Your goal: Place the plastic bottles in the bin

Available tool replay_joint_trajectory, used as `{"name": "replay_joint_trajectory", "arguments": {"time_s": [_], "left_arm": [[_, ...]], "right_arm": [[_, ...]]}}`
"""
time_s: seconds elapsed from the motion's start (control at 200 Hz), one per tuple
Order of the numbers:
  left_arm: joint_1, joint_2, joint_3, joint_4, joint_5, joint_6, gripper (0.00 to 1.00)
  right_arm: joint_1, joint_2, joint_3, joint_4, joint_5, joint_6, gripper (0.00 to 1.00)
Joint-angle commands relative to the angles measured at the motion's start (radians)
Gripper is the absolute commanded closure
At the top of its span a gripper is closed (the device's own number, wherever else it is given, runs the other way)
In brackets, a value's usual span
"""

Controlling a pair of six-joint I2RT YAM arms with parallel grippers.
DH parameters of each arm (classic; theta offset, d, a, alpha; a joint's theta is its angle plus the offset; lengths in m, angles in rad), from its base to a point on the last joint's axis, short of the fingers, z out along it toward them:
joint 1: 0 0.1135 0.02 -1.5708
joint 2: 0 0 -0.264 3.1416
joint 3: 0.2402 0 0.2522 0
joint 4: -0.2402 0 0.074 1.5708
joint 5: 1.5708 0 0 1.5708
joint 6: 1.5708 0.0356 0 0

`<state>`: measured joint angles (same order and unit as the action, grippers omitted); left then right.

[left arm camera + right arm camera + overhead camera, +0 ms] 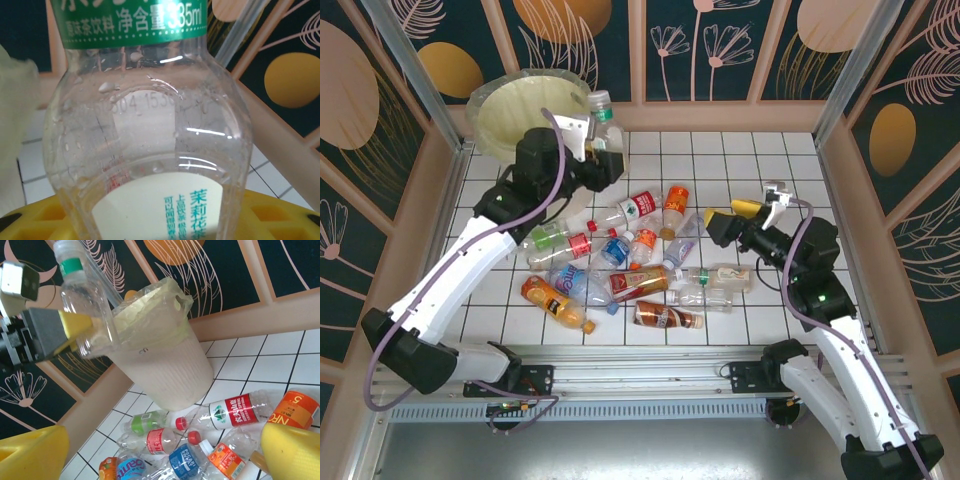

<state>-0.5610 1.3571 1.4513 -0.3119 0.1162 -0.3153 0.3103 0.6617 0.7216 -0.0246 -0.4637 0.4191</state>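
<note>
you can read "净含量 335ml" on the green label (135,22) of the clear bottle (150,130), top of the left wrist view. lower right in the right wrist view, an orange label (296,413) shows "5".

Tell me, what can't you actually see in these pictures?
- Top view: part of the bin's inside, covered by the left arm.
- Left wrist view: the held bottle's cap, cut off by the top edge.
- Right wrist view: whatever lies in the bin, hidden by its wall.
</note>
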Motion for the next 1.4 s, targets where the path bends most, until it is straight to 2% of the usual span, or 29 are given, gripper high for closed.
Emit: {"name": "replay_joint_trajectory", "arguments": {"time_s": [0.0, 0.125, 0.47, 0.796, 1.021, 1.396], "left_arm": [[0.013, 0.033, 0.102, -0.058, -0.060, 0.080, 0.45], [0.043, 0.089, 0.222, -0.101, -0.110, 0.109, 0.45], [0.187, 0.285, 0.510, -0.227, -0.155, 0.147, 0.46], [0.271, 0.425, 0.619, -0.356, -0.252, 0.196, 0.46], [0.329, 0.523, 0.687, -0.471, -0.233, 0.189, 0.46], [0.381, 0.664, 0.773, -0.550, -0.227, 0.176, 0.45]], "right_arm": [[0.001, 0.019, 0.018, 0.055, 0.006, -0.026, 0.02], [0.001, 0.046, 0.038, 0.055, 0.012, -0.032, 0.02], [0.002, 0.097, 0.051, 0.064, 0.015, -0.058, 0.03], [0.003, 0.126, 0.072, 0.029, -0.002, -0.068, 0.03], [0.006, 0.147, 0.073, 0.008, -0.010, -0.064, 0.03], [0.016, 0.171, 0.065, -0.038, 0.010, -0.046, 0.03]]}}
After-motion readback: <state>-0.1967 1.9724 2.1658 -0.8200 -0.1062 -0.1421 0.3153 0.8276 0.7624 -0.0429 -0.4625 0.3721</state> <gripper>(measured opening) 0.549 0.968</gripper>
